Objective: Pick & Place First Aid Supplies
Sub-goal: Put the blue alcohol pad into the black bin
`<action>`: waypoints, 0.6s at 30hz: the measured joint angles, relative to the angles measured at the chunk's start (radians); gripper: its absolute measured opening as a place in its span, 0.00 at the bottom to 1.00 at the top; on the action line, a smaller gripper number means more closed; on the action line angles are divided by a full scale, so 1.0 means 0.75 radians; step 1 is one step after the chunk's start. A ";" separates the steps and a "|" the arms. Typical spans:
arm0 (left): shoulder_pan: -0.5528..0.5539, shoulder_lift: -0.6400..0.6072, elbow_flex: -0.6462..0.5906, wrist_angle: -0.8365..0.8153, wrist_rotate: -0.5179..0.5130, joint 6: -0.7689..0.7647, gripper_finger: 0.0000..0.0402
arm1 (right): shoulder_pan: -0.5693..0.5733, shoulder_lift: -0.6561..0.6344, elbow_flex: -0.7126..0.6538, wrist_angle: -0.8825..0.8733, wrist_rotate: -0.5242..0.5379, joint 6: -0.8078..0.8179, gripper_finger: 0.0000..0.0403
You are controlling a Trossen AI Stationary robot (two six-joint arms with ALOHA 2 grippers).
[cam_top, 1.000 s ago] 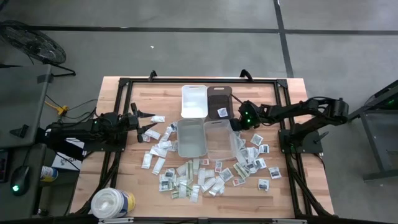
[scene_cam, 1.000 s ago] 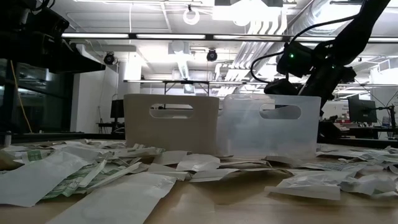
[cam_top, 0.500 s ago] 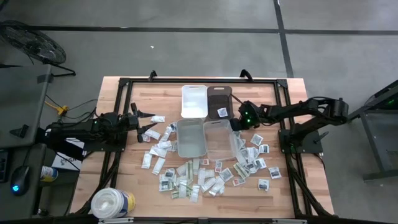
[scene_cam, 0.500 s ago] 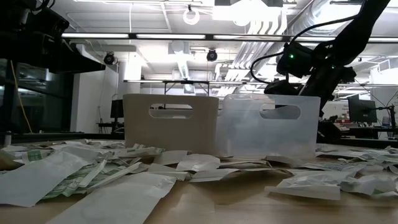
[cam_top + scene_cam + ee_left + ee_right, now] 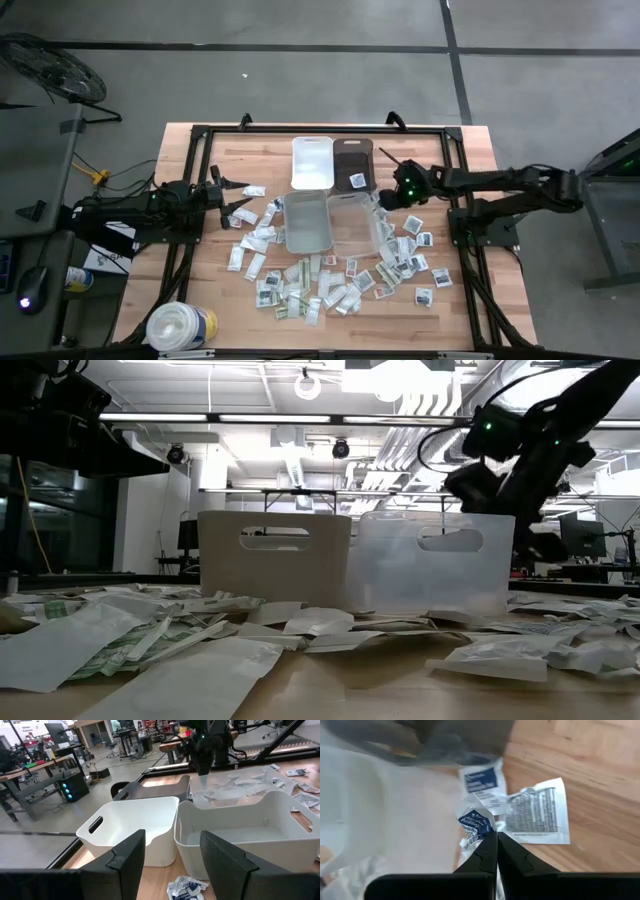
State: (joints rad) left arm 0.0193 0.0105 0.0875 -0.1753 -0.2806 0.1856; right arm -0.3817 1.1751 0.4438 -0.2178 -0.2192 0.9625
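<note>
Right wrist view | right gripper [image 5: 496, 836] clamped on blue-print packet [image 5: 475, 824], just beside clear bin [image 5: 356, 222] | left gripper [image 5: 238, 195] apart, farther from it

Table [image 5: 470, 160]: pale wood in butcher-block strips, smooth, low sheen, grain visible. Frame [image 5: 200, 140] on the table: black metal, matt. Packets [image 5: 300, 290]: thin paper, white with dark or green print, creased and matt; one crumpled packet [image 5: 476, 826] with blue print looks slightly glossy. White bin [image 5: 131, 832]: opaque plastic, smooth, satin. Clear bin [image 5: 430, 565]: translucent plastic, frosted. Dark bin [image 5: 352, 160]: dark matt plastic. Gripper fingers [image 5: 227, 862]: black, matt, hard-looking.
</note>
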 joint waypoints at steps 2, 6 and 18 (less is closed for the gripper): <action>0.000 0.000 0.000 0.000 0.000 0.000 0.47 | 0.000 -0.066 0.000 -0.033 0.001 -0.025 0.00; 0.000 0.000 0.000 0.000 0.000 0.000 0.47 | 0.012 -0.173 0.000 -0.081 0.004 -0.076 0.00; 0.001 0.000 0.000 0.000 0.000 0.000 0.47 | -0.002 -0.234 0.142 -0.112 0.176 -0.373 0.00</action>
State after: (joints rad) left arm 0.0196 0.0105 0.0872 -0.1753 -0.2806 0.1856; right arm -0.3828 0.9998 0.5506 -0.3017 -0.0871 0.6827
